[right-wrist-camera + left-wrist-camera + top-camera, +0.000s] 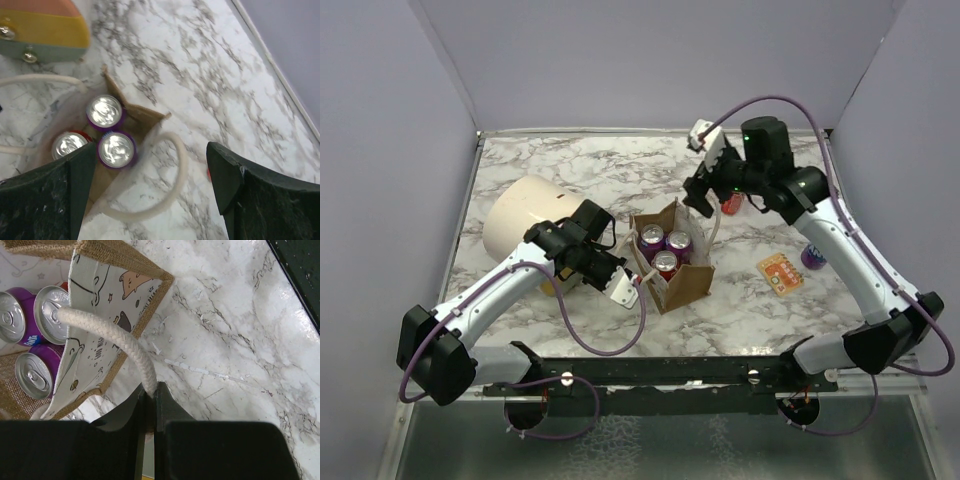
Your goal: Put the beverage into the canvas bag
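Observation:
The tan canvas bag [682, 282] stands open mid-table with three cans in it, two purple [651, 238] [679, 243] and one red-sided [665, 263]. My left gripper [626, 287] is at the bag's near-left corner, shut on a cream rope handle [131, 349]; the bag's printed wall [95, 330] and can tops [52, 314] show beside it. My right gripper [700, 196] hovers open and empty above the bag's far-right side. Its view shows the cans [116, 149] and the other rope handle [176, 172] on the marble between the fingers [227, 172].
A large cream cylinder [525, 222] with an orange end [40, 30] lies left of the bag. A red can [731, 205] stands behind the right gripper. A purple can [813, 255] and an orange packet [780, 273] sit at the right.

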Tool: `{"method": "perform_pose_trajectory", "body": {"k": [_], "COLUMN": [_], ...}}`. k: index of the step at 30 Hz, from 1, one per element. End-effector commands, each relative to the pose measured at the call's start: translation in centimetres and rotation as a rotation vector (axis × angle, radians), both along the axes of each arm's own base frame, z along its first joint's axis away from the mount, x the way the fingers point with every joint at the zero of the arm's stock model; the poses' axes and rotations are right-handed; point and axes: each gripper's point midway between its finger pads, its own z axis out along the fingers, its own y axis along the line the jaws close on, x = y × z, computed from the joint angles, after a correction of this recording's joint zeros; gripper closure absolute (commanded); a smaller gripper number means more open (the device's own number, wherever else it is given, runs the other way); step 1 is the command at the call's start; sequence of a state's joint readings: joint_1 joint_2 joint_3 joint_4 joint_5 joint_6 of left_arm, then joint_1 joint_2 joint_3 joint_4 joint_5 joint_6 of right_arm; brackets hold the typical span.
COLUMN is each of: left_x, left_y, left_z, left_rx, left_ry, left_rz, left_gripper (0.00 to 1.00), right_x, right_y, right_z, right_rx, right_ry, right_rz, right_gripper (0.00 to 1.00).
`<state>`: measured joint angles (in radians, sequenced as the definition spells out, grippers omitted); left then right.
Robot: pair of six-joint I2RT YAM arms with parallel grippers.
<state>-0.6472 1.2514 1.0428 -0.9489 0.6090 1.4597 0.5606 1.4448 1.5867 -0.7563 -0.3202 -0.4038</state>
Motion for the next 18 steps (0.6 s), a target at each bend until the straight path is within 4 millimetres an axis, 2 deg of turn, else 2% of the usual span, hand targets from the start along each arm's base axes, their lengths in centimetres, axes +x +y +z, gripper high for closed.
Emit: {"method": "perform_pose_trajectory", "body": {"k": [1, 4, 7, 10, 13, 18], "left_x": [0.5, 0.7, 0.7, 0.6, 0.6, 0.6], "left_y": [-0.7, -0.7, -0.6, -0.6, -0.6, -0.7], "left_z": [1.0, 1.1, 0.9, 0.7, 0.6, 0.6], "left_rx": [-0.035, -0.032, -0.026, -0.024, -0.025, -0.031], "left_ry": [0.007, 0.011, 0.012, 0.013, 0.009, 0.014], "left_rz": [0.025, 0.034, 0.034, 0.033, 0.031, 0.034], "left_gripper": [1.0, 1.0, 1.0, 1.0, 1.0, 1.0], "right_x": [1.8, 2.8, 3.3, 3.2, 3.0, 3.2], "right_y": [-6.2, -11.6, -17.0, -21.3, -24.0, -27.1], "right_z": [1.8, 1.7, 0.1, -2.1, -4.5, -7.2], "right_rx": [0.068, 0.07, 0.026, -0.024, -0.069, -0.117], "right_ry": [-0.054, -0.09, -0.1, -0.083, -0.051, 0.005], "right_rz": [-0.206, -0.39, -0.576, -0.722, -0.803, -0.865], "right_gripper": [0.1, 0.08, 0.05, 0.04, 0.02, 0.0]}}
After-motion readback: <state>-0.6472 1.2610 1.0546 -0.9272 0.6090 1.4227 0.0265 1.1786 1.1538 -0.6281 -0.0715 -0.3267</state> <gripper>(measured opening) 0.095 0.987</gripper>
